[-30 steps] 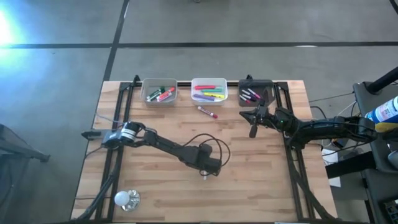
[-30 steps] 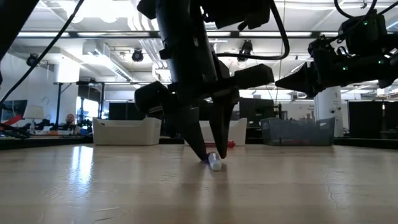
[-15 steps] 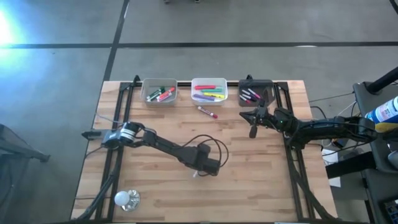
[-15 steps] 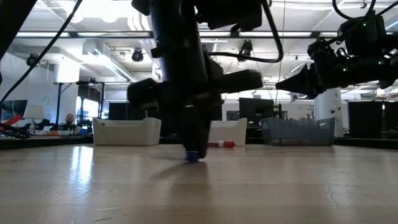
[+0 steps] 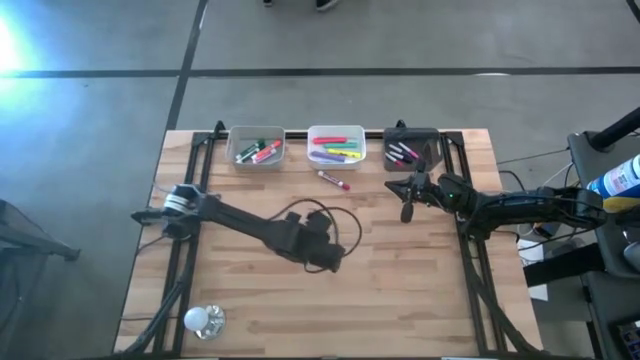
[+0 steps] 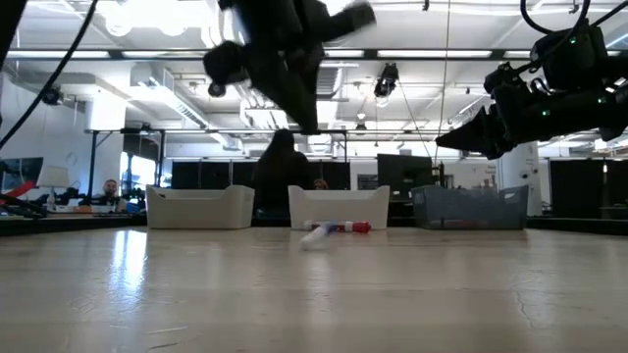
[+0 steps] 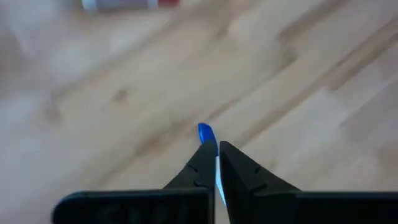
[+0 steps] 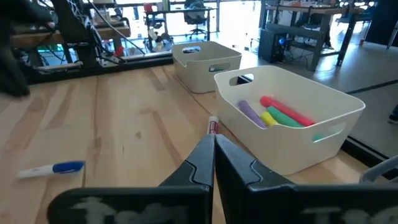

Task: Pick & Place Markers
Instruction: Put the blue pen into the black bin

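The left gripper (image 7: 216, 163), empty above a slim blue-capped white marker (image 7: 207, 138), has lifted off the wooden table (image 5: 420, 290) since a moment ago, hovering centre. At two o'clock, the right gripper (image 8: 213, 154) hangs closed, empty. Bare planks lie around.

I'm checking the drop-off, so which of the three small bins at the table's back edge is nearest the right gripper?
The black rectangular bin, rightmost of the row; the right gripper hovers in front of it, the others lie farther left.
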